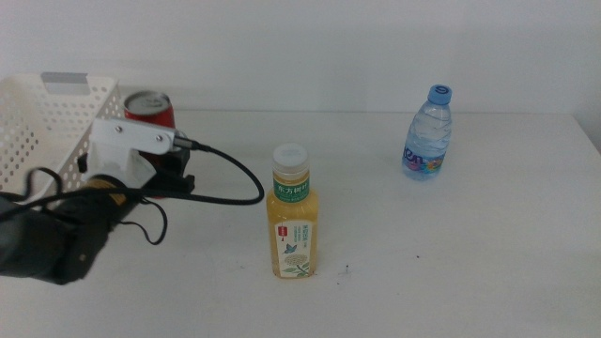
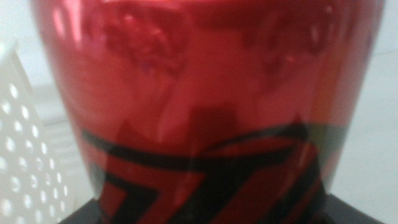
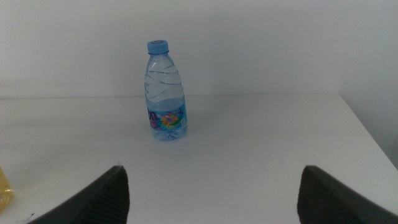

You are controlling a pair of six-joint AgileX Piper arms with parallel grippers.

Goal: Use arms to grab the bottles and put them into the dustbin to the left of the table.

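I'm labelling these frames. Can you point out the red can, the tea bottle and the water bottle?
Red can [image 1: 148,106]: middle view, upper body under the rim.
Tea bottle [image 1: 292,235]: middle view, on its label.
Water bottle [image 3: 167,93]: right wrist view, clear mid-body.

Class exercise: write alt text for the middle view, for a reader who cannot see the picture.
The left gripper, reaching in from the left, is holding a red cola can beside a white perforated basket at the table's left edge. A yellow tea bottle stands upright mid-table, and a small blue-capped water bottle stands farther back on the right.
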